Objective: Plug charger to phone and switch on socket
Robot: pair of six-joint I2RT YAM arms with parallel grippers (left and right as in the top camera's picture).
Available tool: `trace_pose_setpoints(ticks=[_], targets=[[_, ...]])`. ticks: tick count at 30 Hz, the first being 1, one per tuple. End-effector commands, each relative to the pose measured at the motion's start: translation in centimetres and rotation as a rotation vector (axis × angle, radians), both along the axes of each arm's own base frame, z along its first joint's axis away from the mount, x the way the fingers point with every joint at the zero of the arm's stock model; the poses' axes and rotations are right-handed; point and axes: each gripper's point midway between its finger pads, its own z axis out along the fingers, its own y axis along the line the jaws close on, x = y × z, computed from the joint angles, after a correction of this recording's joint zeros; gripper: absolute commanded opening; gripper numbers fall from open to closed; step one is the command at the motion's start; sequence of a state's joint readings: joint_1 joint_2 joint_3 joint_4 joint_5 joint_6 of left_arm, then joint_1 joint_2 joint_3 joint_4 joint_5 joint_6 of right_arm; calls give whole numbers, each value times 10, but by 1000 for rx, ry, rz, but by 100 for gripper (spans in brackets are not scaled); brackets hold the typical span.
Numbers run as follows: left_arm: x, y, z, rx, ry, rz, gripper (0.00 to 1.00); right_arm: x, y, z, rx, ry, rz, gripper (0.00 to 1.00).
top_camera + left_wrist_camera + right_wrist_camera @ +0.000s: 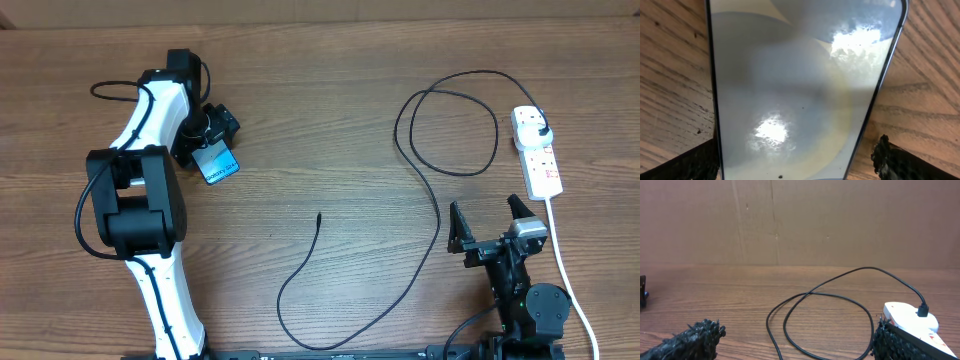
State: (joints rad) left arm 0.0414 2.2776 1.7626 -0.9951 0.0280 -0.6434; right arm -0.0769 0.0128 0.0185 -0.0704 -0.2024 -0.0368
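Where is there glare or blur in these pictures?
Left wrist view: two white glare patches on the phone screen, washing out its picture. Overhead view: sharp, evenly lit, the charger barely casts a shadow. Right wrist view: its fingertips blur in the foreground; the socket reads clearly.

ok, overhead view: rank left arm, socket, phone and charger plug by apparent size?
1. left arm
2. socket
3. phone, visible part only; the arm hides the rest, so socket versus phone is unsure
4. charger plug, clearly smallest
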Motion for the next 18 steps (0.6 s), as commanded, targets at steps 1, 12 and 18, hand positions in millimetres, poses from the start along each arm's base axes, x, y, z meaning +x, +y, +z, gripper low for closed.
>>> trace_pose_setpoints(ticks=[1, 12, 18], targets=[[-27, -7, -48, -52, 130, -15, 100, 0, 0, -2, 3, -4, -3, 100], [-31, -7, -49, -49, 146, -10, 100, 0, 0, -2, 3, -4, -3, 100], [-37, -2, -49, -21, 169, -7, 100, 0, 0, -2, 3, -4, -3, 100]])
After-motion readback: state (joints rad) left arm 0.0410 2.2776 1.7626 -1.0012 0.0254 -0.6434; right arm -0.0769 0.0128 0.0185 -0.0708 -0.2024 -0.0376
